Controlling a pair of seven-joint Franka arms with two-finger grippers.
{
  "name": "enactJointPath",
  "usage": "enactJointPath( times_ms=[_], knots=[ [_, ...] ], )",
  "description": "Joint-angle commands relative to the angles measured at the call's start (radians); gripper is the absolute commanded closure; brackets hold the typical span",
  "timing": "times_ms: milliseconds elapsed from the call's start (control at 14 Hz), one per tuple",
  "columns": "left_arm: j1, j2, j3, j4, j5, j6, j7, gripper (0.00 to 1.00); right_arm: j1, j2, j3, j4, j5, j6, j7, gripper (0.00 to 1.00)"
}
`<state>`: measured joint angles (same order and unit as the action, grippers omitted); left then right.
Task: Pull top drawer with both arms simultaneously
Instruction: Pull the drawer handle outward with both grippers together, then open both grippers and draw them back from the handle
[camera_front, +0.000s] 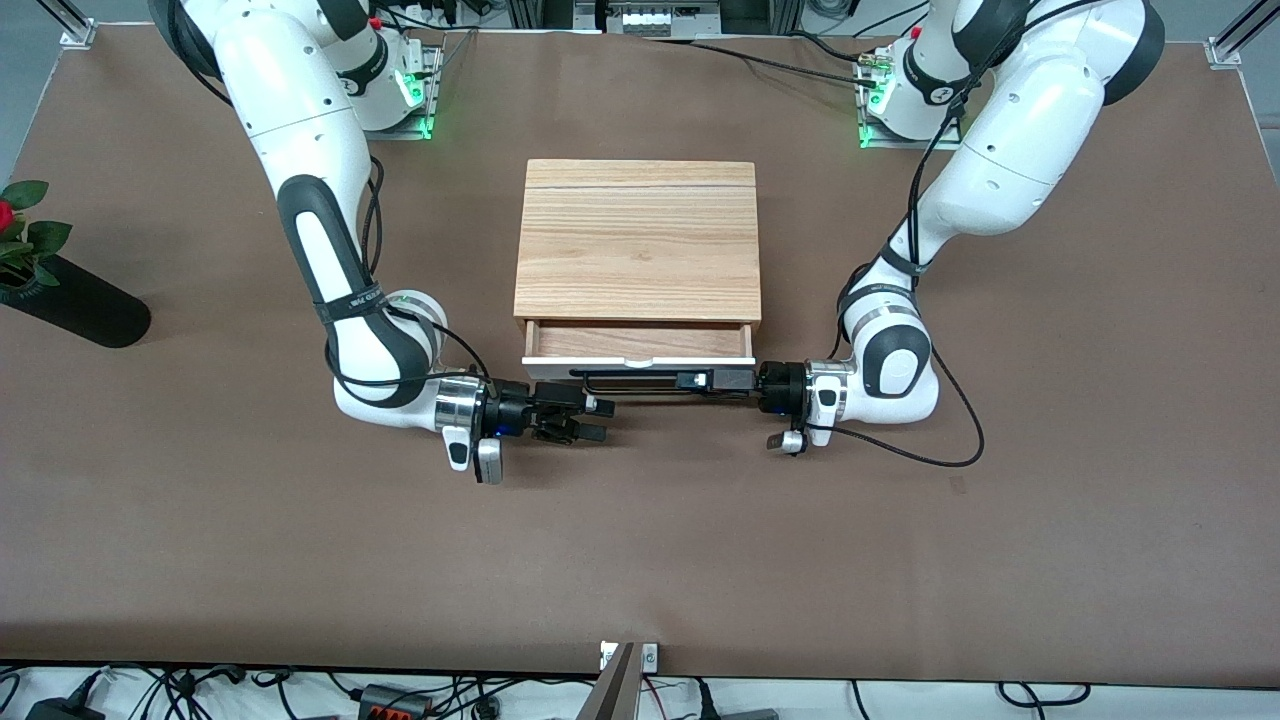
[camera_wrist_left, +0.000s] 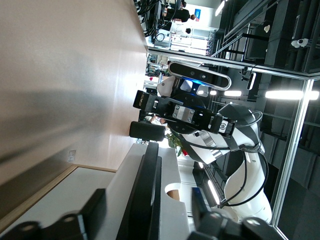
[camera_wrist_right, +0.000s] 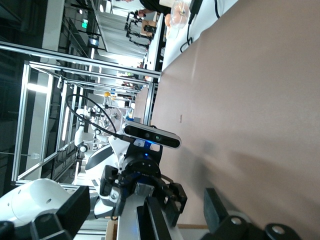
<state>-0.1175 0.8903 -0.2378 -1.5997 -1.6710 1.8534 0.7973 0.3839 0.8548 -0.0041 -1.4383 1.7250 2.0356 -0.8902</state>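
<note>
At the handle (camera_front: 650, 377) from either end, left pincer (camera_front: 715, 380) opens around it while right pincer (camera_front: 590, 418) spreads wide just off it; the drawer (camera_front: 638, 345) juts partly from the cabinet (camera_front: 638, 240) mid-counter (camera_front: 640, 560).

- A light wood-grain cabinet box (camera_front: 638, 240) stands in the middle of the table.
- A brown matte table mat (camera_front: 640, 560) covers the whole tabletop.
- A black cylindrical vase (camera_front: 75, 302) lies tilted at the right arm's end, holding a red flower with green leaves (camera_front: 18, 232).
</note>
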Motion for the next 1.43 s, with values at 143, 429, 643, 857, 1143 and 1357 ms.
enactJointPath(
  times_ms=[143,429,643,857,1143,1357],
  knots=[
    [-0.004,0.001,-0.001,0.049,-0.006,-0.002,-0.015,0.00,-0.007,-0.048,-0.020,0.004,-0.169,0.001,0.133,0.00],
    [0.005,-0.025,0.005,0.073,0.082,-0.002,-0.088,0.00,-0.005,-0.114,-0.034,0.006,-0.416,0.003,0.356,0.00],
    [0.016,-0.048,0.017,0.122,0.231,-0.002,-0.192,0.00,-0.005,-0.157,-0.057,0.006,-0.640,0.000,0.419,0.00],
    [0.033,-0.118,0.035,0.162,0.471,-0.008,-0.335,0.00,-0.005,-0.207,-0.057,0.003,-0.935,-0.011,0.497,0.00],
    [0.077,-0.191,0.034,0.164,0.693,-0.051,-0.362,0.00,-0.008,-0.301,-0.077,0.006,-1.350,-0.148,0.543,0.00],
    [0.090,-0.256,0.037,0.159,0.830,-0.054,-0.363,0.00,-0.004,-0.388,-0.108,0.006,-1.568,-0.317,0.563,0.00]
  ],
)
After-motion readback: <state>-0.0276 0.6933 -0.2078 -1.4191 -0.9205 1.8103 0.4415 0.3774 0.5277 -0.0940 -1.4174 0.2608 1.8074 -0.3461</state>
